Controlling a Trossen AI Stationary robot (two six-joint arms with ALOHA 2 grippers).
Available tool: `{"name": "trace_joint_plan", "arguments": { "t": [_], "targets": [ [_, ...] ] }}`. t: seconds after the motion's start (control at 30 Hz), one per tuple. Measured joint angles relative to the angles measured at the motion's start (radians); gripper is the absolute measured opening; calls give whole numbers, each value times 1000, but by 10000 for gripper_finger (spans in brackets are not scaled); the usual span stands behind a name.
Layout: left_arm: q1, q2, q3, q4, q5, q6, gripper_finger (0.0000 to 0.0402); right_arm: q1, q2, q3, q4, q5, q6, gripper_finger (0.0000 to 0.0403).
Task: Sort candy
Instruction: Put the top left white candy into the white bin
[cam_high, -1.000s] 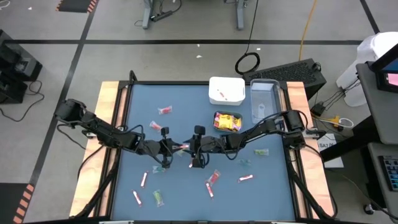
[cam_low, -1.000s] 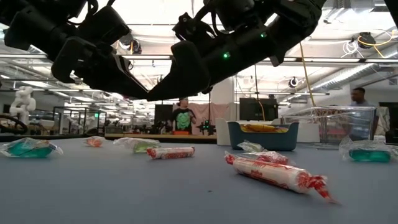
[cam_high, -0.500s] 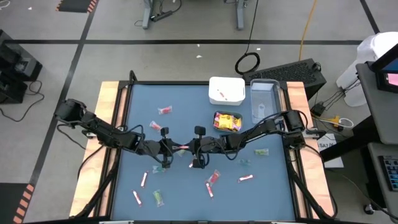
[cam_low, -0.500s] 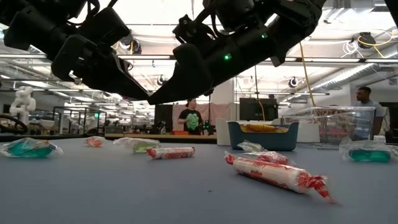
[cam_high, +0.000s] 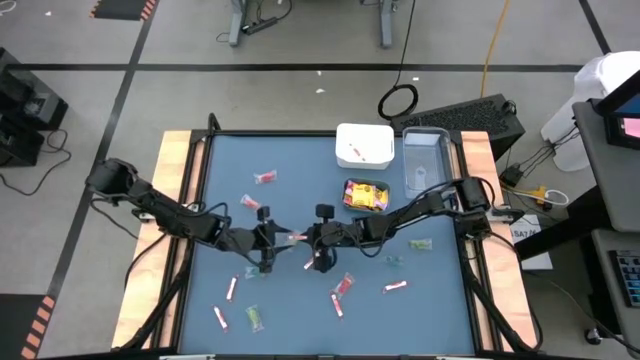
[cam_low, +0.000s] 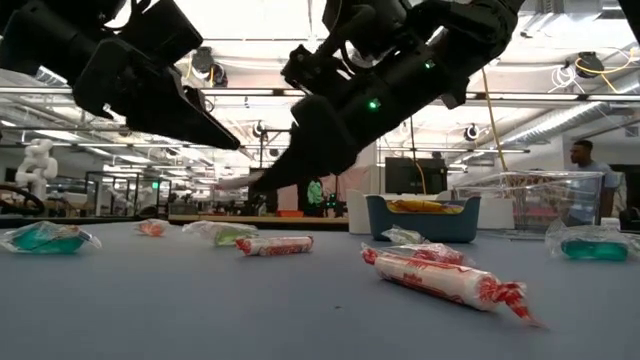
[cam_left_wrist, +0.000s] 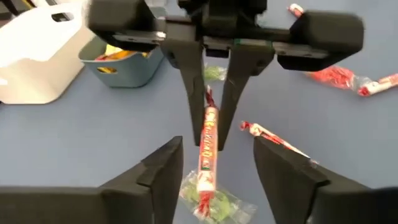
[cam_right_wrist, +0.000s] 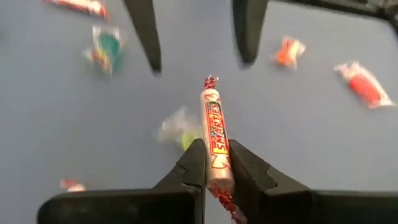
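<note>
Holding the stick (cam_right_wrist: 215, 134) clenched in right gripper (cam_right_wrist: 216, 163), left gripper (cam_left_wrist: 211, 163) released; I'd carry it level to its bin.

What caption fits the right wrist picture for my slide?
The right gripper pinches a pink-white candy stick above the blue table, facing the left gripper's open fingers.

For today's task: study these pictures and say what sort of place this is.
Most likely a robotics lab or workshop. Two robot arms work at a blue table strewn with candy, cables and a black box lie on the concrete floor, and the low view shows an open hall with a person.
</note>
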Motion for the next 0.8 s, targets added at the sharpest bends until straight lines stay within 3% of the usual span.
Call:
{"name": "trace_joint_plan", "arguments": {
  "t": [0.3, 0.57, 0.67, 0.8],
  "targets": [
    [-58, -95, 0, -10, -11, 0, 217, 64, -205, -1, -242, 7, 67, 34],
    [-100, -117, 0, -13, -11, -2, 217, 161, -422, -1, -360, 64, -30, 39],
    [-109, -117, 0, -13, -11, -6, 217, 201, -490, -29, -361, 97, -66, 39],
    [-113, -117, 0, -13, -11, -28, 217, 256, -546, -122, -261, 227, -119, 40]
  ]
}}
